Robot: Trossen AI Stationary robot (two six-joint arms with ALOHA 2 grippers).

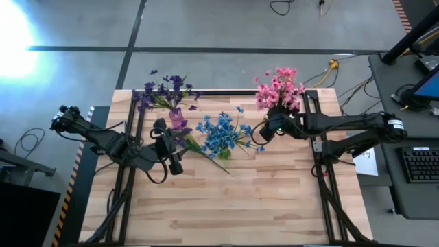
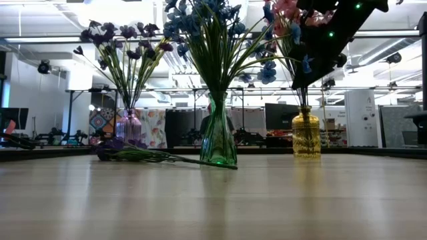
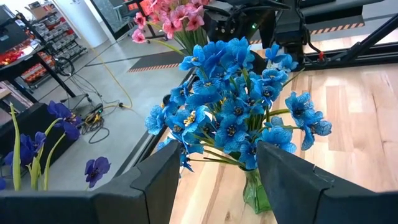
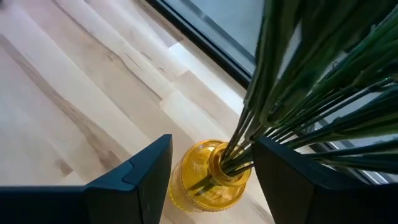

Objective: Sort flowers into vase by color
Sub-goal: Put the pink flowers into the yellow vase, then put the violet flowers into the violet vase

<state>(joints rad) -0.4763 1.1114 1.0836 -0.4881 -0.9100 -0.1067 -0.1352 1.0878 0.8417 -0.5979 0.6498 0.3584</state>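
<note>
Three vases stand on the wooden table. A purple vase (image 2: 128,127) at the far left holds purple flowers (image 1: 164,90). A green vase (image 2: 218,141) in the middle holds blue flowers (image 1: 221,134). A yellow vase (image 4: 208,177) at the far right holds pink flowers (image 1: 278,88). One purple sprig (image 2: 133,155) lies flat on the table between the purple and green vases, and it also shows in the high view (image 1: 180,123). My left gripper (image 3: 211,180) is open and empty, left of the blue flowers (image 3: 233,106). My right gripper (image 4: 211,180) is open above the yellow vase, beside the green stems (image 4: 292,93).
Black frame rails (image 1: 134,130) run along the table's left and right sides. The near half of the table (image 1: 226,206) is bare wood. A desk with a keyboard (image 1: 420,165) stands off the table to the right.
</note>
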